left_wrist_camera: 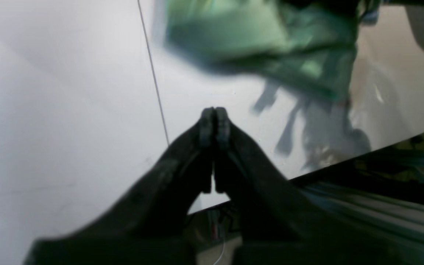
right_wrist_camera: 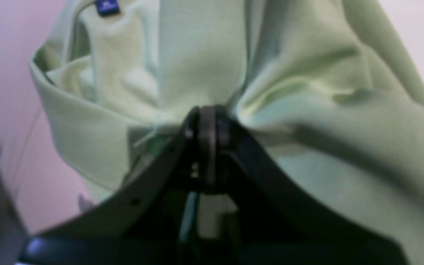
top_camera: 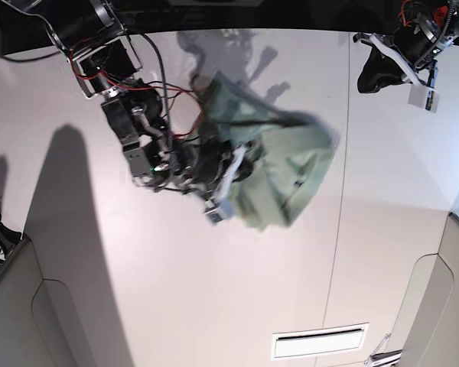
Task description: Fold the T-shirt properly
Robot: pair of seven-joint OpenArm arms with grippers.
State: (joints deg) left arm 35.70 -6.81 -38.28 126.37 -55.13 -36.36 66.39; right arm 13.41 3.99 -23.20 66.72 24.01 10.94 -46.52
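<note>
Left wrist view: the left gripper (left_wrist_camera: 215,112) has its fingers pressed together on nothing, hanging over bare white worktop (left_wrist_camera: 68,110) close to its edge. The T-shirt (left_wrist_camera: 271,44) is a blurry green bundle further off, well apart from it, so this arm isn't helping right now.

Right wrist view: the right gripper (right_wrist_camera: 206,121) is pinching a bunch of the shirt, cloth puckering out from between its fingers. A blue label shows up by the neck. The shirt is already folded up, its layers rumpled.

Base view: the folded shirt (top_camera: 279,172) is rumpled near the middle of the worktop, partly lifted. The right arm reaches in from the far left, bent down into the cloth; the left gripper (top_camera: 379,73) is tucked up at the far right. I'd say folding is all but done, the folded shirt is just being moved over.
</note>
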